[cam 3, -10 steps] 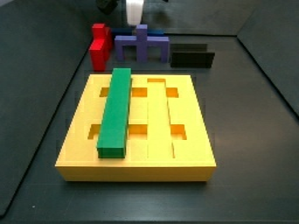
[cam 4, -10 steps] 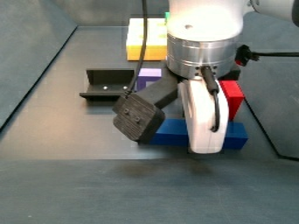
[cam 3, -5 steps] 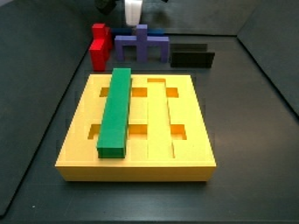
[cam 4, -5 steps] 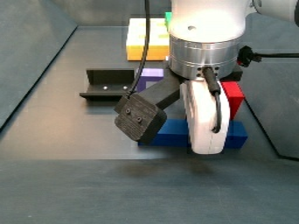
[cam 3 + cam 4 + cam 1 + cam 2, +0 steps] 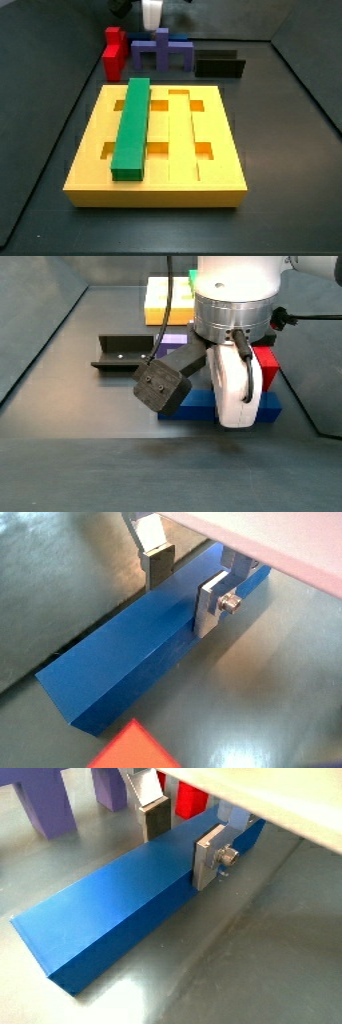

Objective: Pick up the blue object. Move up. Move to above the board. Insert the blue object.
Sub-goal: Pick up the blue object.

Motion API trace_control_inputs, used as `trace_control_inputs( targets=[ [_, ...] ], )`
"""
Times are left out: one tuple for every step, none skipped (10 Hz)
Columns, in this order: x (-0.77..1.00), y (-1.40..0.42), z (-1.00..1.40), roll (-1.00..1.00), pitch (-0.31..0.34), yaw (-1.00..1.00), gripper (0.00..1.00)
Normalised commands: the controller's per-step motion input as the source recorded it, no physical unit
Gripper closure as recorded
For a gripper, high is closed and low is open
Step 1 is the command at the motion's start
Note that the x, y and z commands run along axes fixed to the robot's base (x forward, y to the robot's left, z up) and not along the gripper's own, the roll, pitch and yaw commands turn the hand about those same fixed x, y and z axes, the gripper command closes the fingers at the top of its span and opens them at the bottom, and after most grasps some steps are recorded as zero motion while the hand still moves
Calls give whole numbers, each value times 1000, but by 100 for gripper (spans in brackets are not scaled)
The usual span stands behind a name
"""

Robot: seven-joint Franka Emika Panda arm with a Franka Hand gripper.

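The blue object point(image 5: 120, 662) point(image 5: 114, 913) is a long navy bar lying flat on the dark floor. In both wrist views my gripper point(image 5: 185, 592) point(image 5: 181, 840) straddles it near its middle, a silver finger point(image 5: 214, 604) flat against one long side and the other finger's dark pad point(image 5: 158, 567) against the far side. The jaws look shut on the bar, which still rests on the floor. A side view shows the gripper point(image 5: 234, 396) low over the blue object point(image 5: 267, 408). The board point(image 5: 221, 140) is a large yellow block some way off, with a green bar point(image 5: 131, 125) in one groove.
A red piece point(image 5: 115, 52) point(image 5: 265, 364) and a purple pronged piece point(image 5: 163, 50) point(image 5: 47, 803) stand close beside the bar. The dark fixture point(image 5: 221, 65) point(image 5: 123, 351) sits nearby. Grey walls enclose the floor.
The gripper has sunk very slightly around the blue object and barely shifted since. The bar has shifted slightly; the board and the other pieces have not moved.
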Motion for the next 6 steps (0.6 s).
trace_control_inputs(
  targets=[
    [0, 0, 0, 0, 0, 0, 100],
    [0, 0, 0, 0, 0, 0, 100],
    [0, 0, 0, 0, 0, 0, 100],
    [0, 0, 0, 0, 0, 0, 100],
    [0, 0, 0, 0, 0, 0, 100],
    [0, 0, 0, 0, 0, 0, 100]
  ],
)
